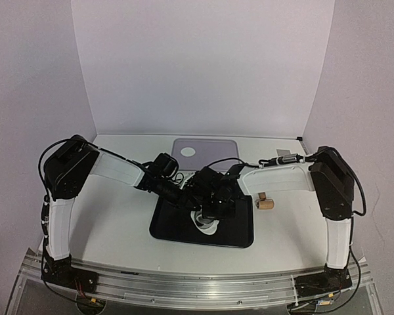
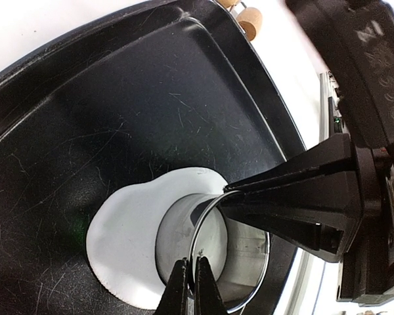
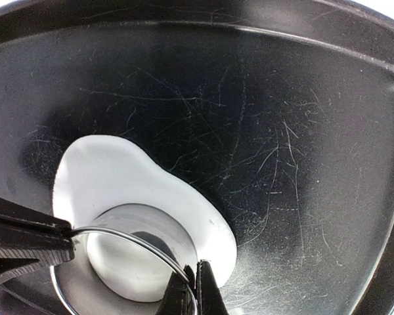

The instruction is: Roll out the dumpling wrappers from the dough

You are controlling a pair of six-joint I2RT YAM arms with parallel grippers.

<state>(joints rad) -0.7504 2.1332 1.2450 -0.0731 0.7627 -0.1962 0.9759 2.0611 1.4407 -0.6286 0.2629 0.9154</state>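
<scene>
We see a scratched, glossy black tray on the white surface. On it lies the dough, a smooth, thin, matte white sheet with an irregular, lobed outline. A thin-walled, shiny metal ring cutter stands on one side of the sheet. The left jaws and the right jaws each pinch its rim. Farther back, one small round dumpling wrapper lies on a pale lavender tray. A wooden roller lies right of the black tray.

Left gripper and right gripper pinch the ring cutter by its rim. The cutter stands on the dough in a black tray.
</scene>
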